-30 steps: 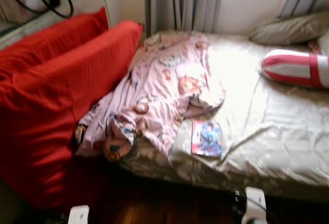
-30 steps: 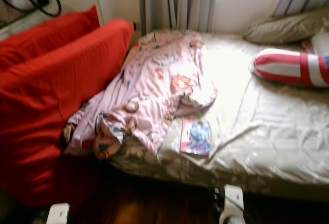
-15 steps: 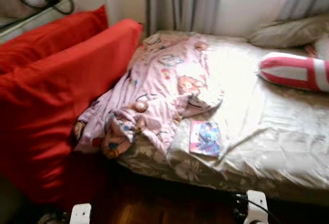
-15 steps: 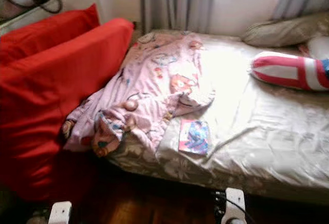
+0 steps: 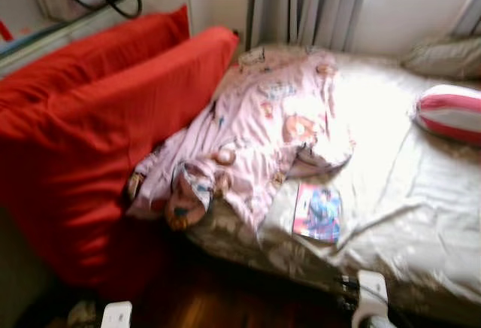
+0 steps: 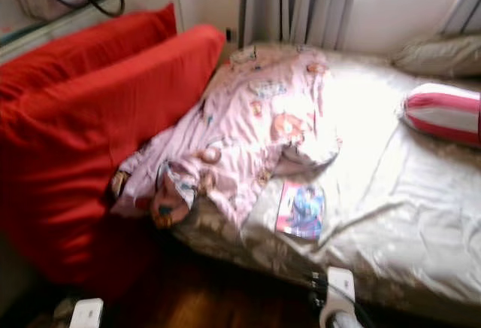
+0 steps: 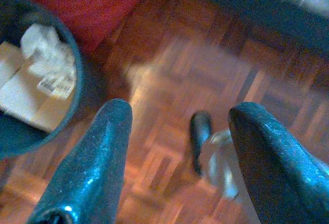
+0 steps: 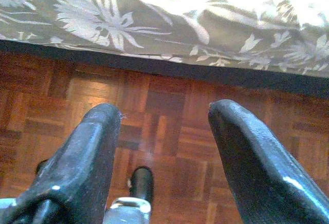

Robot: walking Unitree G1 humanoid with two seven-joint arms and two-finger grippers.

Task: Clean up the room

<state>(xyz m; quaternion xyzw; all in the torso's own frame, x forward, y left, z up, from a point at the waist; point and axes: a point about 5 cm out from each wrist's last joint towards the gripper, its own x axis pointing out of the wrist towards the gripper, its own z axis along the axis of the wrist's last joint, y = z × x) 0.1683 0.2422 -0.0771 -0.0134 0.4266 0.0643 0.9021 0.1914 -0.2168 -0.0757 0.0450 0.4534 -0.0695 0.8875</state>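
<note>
Both our left gripper (image 7: 177, 157) and right gripper (image 8: 162, 152) hang spread and empty over the floor (image 8: 169, 106), since we face the bed (image 5: 406, 192) without reaching for its book (image 5: 318, 213).

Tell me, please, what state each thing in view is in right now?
Pink blanket: crumpled, one end hanging off the bed's edge.
Book: closed, flat on the bedsheet.
Bedsheet: wrinkled.
Striped pillow: lying on the bed.
Bin: holding paper rubbish.
Left end effector: open, empty.
Right end effector: open, empty.
</note>
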